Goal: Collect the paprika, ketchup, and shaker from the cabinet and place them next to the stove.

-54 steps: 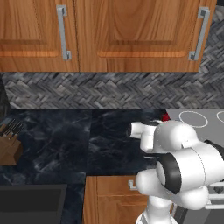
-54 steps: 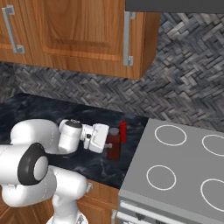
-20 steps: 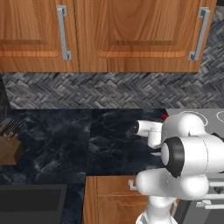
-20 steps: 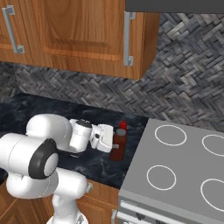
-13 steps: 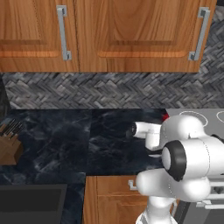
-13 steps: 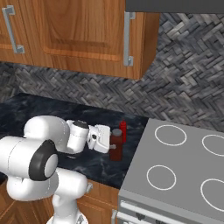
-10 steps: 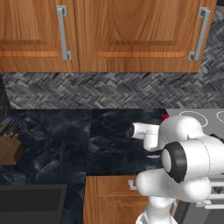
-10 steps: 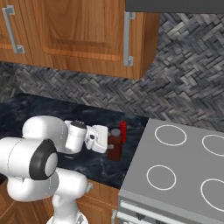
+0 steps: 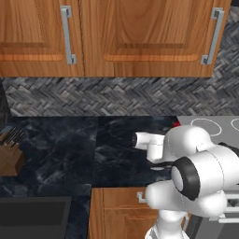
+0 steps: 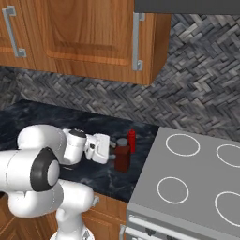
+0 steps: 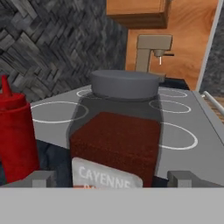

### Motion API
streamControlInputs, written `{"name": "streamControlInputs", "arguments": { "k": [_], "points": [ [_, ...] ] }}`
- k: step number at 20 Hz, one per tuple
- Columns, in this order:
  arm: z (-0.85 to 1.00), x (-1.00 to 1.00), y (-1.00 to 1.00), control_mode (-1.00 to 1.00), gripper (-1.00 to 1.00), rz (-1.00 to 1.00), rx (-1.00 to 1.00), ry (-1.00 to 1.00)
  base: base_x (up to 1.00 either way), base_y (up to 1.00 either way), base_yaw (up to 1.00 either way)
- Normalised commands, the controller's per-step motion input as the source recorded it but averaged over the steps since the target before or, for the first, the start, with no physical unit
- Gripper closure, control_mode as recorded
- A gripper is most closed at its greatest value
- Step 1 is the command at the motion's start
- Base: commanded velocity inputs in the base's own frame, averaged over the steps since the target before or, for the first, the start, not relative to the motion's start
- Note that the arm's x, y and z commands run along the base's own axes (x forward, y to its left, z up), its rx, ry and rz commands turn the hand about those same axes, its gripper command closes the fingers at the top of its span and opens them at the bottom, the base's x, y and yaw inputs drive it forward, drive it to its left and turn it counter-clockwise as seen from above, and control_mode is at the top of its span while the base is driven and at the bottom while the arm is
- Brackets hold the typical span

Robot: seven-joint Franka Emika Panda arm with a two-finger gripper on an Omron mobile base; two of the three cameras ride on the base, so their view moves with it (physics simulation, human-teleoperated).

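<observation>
My gripper (image 10: 111, 153) is level with the counter, jaws spread wide and holding nothing; in the hand view my two dark fingertips (image 11: 38, 180) stand apart at either lower corner with the paprika jar between them and clear of both. That squat dark red-brown paprika jar with a grey-black lid and pale label (image 11: 117, 133) stands upright on the dark marbled countertop (image 10: 42, 121), just in front of my jaws, with its label reading CAYENNE and cut off at the bottom. From the right base view the jar (image 10: 123, 155) sits just left of the flat grey stove with thin white ring marks (image 10: 192, 180), near its front left corner.

The slim bright-red ketchup squeeze bottle with a pointed cap (image 10: 131, 140) stands upright just beyond the jar, on its far side, close to the stove's left edge; I cannot tell whether the two touch. In the hand view the bottle (image 11: 15, 131) shows at the left, its lower part cut off. In the left base view only a red sliver of it (image 9: 175, 124) peeks past my white arm, which hides the jar.

Closed wood-door cupboards with metal handles (image 9: 116, 37) hang above a grey herringbone backsplash (image 9: 93, 100). A wooden knife block (image 9: 9, 154) sits at the far left of the counter, well apart from me
</observation>
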Motion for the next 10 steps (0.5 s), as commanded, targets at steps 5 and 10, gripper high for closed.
{"name": "streamControlInputs", "arguments": {
  "k": [5,10],
  "points": [
    [0.07,-0.15,0.14,-1.0,-1.0,0.0,0.0,0.0,0.0,0.0,0.0],
    [0.25,-0.6,0.14,-1.0,-1.0,-0.04,-0.01,-0.02,0.0,0.0,0.0]
  ]
}}
